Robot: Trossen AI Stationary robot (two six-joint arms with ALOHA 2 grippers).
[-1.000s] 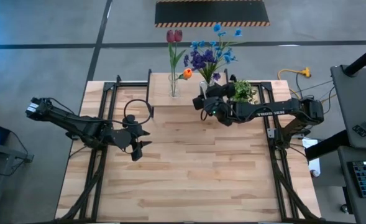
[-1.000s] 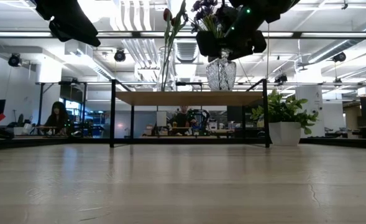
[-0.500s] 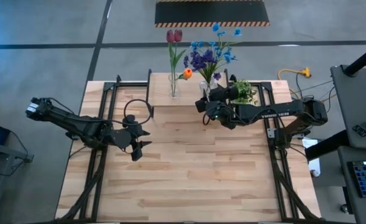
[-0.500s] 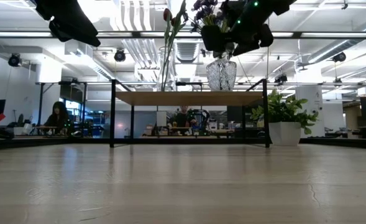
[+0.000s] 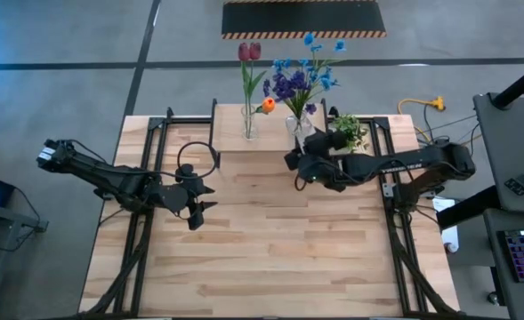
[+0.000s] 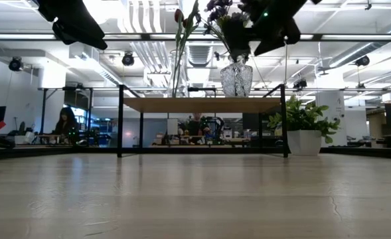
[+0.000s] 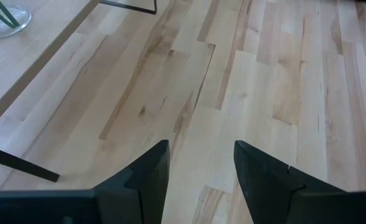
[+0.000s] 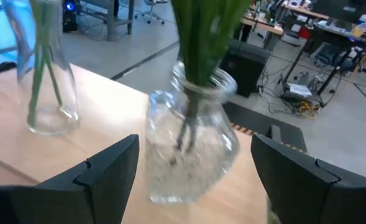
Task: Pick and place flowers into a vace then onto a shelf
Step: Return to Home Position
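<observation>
On the shelf (image 5: pixel 230 133) at the table's far side stand two glass vases. A tall slim vase (image 5: pixel 247 124) holds dark red tulips (image 5: pixel 249 52) and an orange bud (image 5: pixel 267 105). A round cut-glass vase (image 8: pixel 192 155) holds the purple bunch and blue spray (image 5: pixel 302 80). My right gripper (image 8: pixel 195 186) is open on the vase's near side; its fingers stand apart from the glass, one on either side. My left gripper (image 7: pixel 201 149) hangs open over the bare table left of the middle, with nothing between its fingers.
A small leafy potted plant (image 6: pixel 303 129) stands by the shelf's right end, close to my right arm (image 5: pixel 386 164). The shelf's thin black legs (image 6: pixel 120 119) rise from the table. The wooden table (image 5: pixel 270 258) lies bare between the shelf and the near edge.
My right gripper has drawn back from the round vase toward the table's near edge and a little to the right, staying open. The vase with its flowers has stayed upright on the shelf.
</observation>
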